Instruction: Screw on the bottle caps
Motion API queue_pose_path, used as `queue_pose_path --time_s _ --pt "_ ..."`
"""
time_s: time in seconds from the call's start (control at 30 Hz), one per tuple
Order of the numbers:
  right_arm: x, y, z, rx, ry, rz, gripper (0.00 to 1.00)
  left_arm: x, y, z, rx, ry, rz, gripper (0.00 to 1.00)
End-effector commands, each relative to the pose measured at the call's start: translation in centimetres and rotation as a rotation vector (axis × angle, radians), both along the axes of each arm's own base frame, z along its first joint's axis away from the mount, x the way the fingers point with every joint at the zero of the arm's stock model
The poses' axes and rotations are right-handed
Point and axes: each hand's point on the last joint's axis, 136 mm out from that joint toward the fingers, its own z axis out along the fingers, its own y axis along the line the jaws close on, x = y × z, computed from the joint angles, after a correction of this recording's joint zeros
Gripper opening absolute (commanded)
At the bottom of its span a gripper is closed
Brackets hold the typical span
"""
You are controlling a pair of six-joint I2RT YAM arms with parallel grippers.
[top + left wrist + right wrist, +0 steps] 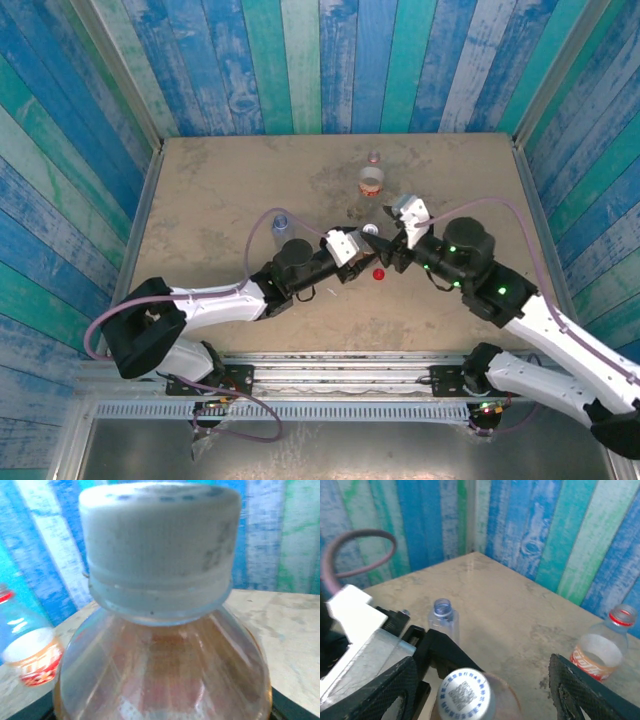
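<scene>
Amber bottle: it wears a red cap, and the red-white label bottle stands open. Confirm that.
Not quite. The cap on the amber bottle is white, not red; the left wrist view shows it. The red-white label bottle does stand open.

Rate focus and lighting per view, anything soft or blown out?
Left wrist: white cap too close, soft; red-white labelled bottle behind it badly blurred. Right wrist: wall planks crisp, its own fingers and that cap slightly soft. Top external: even light, faint shadows on the table, red cap tiny but legible.
</scene>
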Motion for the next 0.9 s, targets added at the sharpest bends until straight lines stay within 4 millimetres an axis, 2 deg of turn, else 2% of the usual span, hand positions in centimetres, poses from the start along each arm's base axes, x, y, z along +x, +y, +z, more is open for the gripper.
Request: queue_pose_path --time_s 0.0,0.17,0.3,0.47,0.87 --pt "-4.6 0.6 1.2 0.01 -0.003 0.302 0.7 -4.3 0.1 2.1 -0.017 -0.064 -0.266 0.5" --pt "-8.5 0.8 1.2 -0.02 0.044 0.52 0.65 -8.0 0.3 1.9 0.015 -0.037 -0.514 0.5" --pt "-9.2 1.1 0.4 -0.056 0.095 0.579 0.6 -9.5 0.3 2.0 0.036 -0.032 -0.607 0.5" --pt "-9.1 1.6 -0.2 -0.065 0.136 0.611 0.48 -9.6 0.2 1.9 0.053 -0.028 -0.627 0.5" --pt "-9.1 1.5 -2.2 -0.159 0.212 0.63 0.43 -9.7 0.0 1.8 0.057 -0.015 -0.642 0.5"
